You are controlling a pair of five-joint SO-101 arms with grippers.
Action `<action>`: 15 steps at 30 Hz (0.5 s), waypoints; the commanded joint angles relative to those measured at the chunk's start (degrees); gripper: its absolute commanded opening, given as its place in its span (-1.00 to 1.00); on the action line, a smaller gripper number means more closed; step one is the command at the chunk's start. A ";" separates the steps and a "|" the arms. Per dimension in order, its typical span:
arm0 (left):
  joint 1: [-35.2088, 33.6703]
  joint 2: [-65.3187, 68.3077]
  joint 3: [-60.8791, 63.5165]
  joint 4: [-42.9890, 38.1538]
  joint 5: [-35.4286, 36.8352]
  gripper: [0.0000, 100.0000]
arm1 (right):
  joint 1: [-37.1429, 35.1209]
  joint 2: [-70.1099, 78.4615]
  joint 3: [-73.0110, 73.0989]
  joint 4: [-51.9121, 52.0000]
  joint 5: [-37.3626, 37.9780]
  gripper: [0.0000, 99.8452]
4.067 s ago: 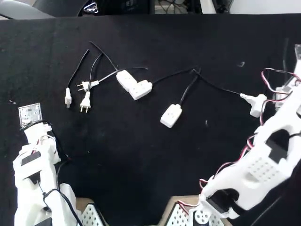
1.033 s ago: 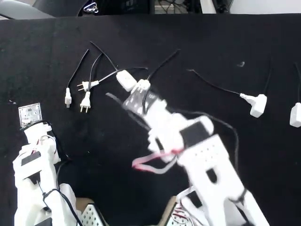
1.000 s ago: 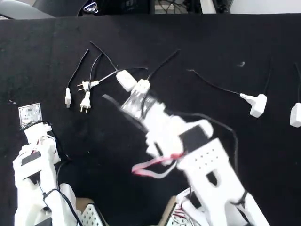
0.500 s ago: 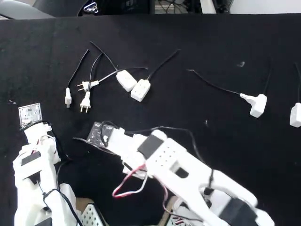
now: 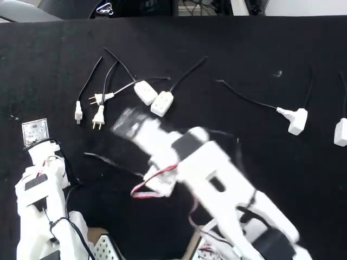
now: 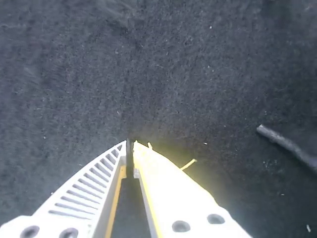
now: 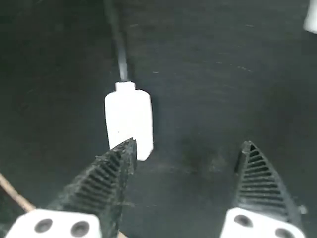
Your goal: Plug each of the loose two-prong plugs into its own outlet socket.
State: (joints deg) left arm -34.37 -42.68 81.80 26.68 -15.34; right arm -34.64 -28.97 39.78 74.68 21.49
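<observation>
Three loose two-prong plugs (image 5: 95,98) (image 5: 78,112) (image 5: 98,116) lie on black cords at the table's left. Just right of them two white socket blocks (image 5: 145,92) (image 5: 162,103) lie touching. Farther right are another white block (image 5: 297,120) and one at the table's right edge (image 5: 341,132). My right gripper (image 5: 127,122) hovers blurred between the plugs and the paired sockets. It is open (image 7: 185,148) and holds nothing, and a white socket block (image 7: 129,119) lies beside one finger. My left gripper (image 6: 130,145) is shut and holds nothing, low over bare cloth.
A black cloth (image 5: 255,54) covers the table. The left arm (image 5: 40,179) stands at the near left corner. A black cord (image 6: 287,146) lies near the left gripper. Loose cords (image 5: 244,97) run across the middle and right of the table.
The right arm swung from the far right to the paired sockets, drew back toward the near left, and now sits just below them. One socket went from the middle to a spot under the right arm. The left arm stayed still.
</observation>
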 commanded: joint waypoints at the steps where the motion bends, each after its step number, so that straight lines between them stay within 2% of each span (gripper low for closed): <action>1: 1.63 -0.79 -6.20 8.00 0.00 -0.86 | 13.89 -6.55 -2.24 0.44 -0.70 -0.42; 5: 1.80 -0.79 -21.05 26.11 0.00 -0.67 | 26.99 -8.13 4.44 -5.71 -2.46 -0.42; 9: 6.29 -0.44 -38.46 45.63 -1.05 -0.65 | 34.37 -7.25 14.37 -16.44 -10.11 -0.42; 12: 18.07 0.00 -45.14 58.55 -11.87 -0.65 | 37.54 -6.73 19.38 -20.22 -14.33 -0.42; 15: 32.66 0.00 -42.07 61.71 -19.96 -0.64 | 41.14 -6.64 20.09 -20.40 -14.95 -0.42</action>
State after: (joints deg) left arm -15.30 -42.68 41.54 83.82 -27.91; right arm 2.37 -34.95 59.74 55.87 7.96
